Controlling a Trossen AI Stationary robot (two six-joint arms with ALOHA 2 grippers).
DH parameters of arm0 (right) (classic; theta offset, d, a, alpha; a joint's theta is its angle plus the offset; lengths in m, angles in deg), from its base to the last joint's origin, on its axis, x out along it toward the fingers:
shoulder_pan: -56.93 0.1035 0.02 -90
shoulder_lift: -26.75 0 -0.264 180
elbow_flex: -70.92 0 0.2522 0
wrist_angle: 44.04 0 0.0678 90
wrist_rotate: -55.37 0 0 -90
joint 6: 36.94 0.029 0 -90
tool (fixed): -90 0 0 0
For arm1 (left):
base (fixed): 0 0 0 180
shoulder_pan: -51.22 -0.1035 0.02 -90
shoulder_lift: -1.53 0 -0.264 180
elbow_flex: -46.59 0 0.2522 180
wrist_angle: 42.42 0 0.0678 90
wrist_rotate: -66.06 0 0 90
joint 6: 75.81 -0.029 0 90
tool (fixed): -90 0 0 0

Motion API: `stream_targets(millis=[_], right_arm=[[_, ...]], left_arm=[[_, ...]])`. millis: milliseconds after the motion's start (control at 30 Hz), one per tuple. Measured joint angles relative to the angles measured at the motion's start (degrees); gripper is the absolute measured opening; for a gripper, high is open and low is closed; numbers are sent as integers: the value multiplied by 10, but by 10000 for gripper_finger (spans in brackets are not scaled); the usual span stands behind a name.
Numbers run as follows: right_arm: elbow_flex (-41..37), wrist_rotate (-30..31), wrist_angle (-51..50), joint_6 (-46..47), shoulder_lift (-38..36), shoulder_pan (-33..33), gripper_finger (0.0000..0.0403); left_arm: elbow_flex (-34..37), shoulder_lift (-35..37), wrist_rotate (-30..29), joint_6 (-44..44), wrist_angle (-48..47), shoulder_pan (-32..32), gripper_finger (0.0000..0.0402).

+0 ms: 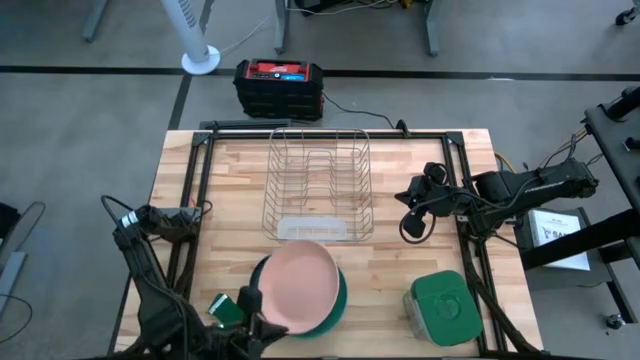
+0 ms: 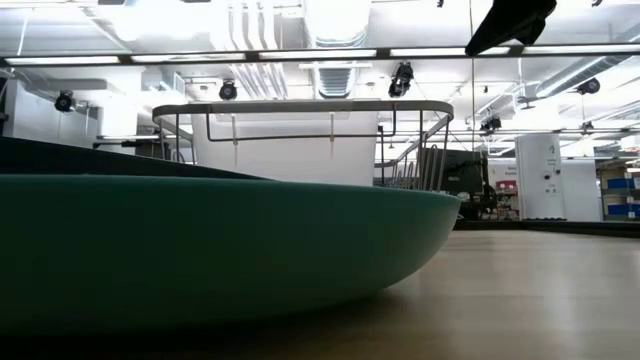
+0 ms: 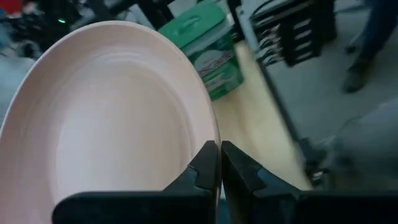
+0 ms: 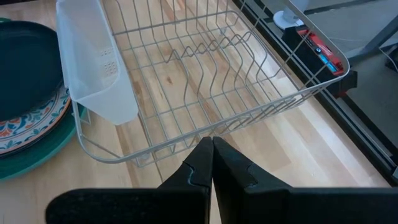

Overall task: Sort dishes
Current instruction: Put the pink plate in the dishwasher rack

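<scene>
A salmon-pink plate [image 1: 298, 287] [image 3: 112, 118] sits over the plate stack near the table's near edge, with my left gripper [image 1: 255, 322] [image 3: 219, 163] shut on its rim. Under it lie a dark teal plate [image 4: 25, 68], a white ornamented plate [image 4: 31, 137] and, lowest, a teal-green plate [image 1: 342, 300] [image 2: 200, 250] resting on the table. My right gripper [image 1: 405, 198] [image 4: 211, 149] is shut on nothing and hovers just to the right of the wire dish rack [image 1: 320, 185] [image 4: 199, 81]. My left gripper pinches the pink plate's rim [image 3: 215, 134] between its two fingers, one on the upper face and one underneath, on the plate's near-left side. It comes slanting from the table's near-left. The plate is raised and tilted above the stack; I cannot tell whether any edge still rests there.
A white cutlery holder [image 1: 313, 228] [image 4: 93, 68] hangs on the rack's near side. A square green-lidded container [image 1: 440, 305] [image 3: 208, 46] stands right of the stack. A small green sponge [image 1: 225, 308] lies to the stack's left. Bare wood lies between the rack and the container.
</scene>
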Motion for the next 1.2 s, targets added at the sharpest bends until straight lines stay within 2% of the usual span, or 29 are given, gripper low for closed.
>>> stream_targets(millis=[133, 400, 500, 667, 733, 1000, 1133, 1200], right_arm=[[0, 0, 16, -2, 0, 0, 0], [0, 2, 30, -6, 0, 0, 0], [0, 4, 33, -6, 0, 0, 0], [0, 5, 43, -12, 0, 0, 0], [0, 5, 44, -12, 0, 0, 0], [0, 11, 49, -28, 0, -1, 0], [-1, 59, 85, -43, 0, -2, 0], [-1, 75, 111, -63, 0, -6, 0]], left_arm=[[-7, 7, -12, -27, -39, -13, 1], [25, 64, -6, -121, -5, -45, 1], [52, 95, 25, -162, 29, -64, 1], [150, 173, 107, -235, 130, -112, 1], [196, 210, 119, -253, 157, -136, 1], [352, 332, 93, -282, 169, -232, 1], [421, 361, 84, -317, 172, -299, 1], [450, 364, 58, -347, 173, -335, 1]])
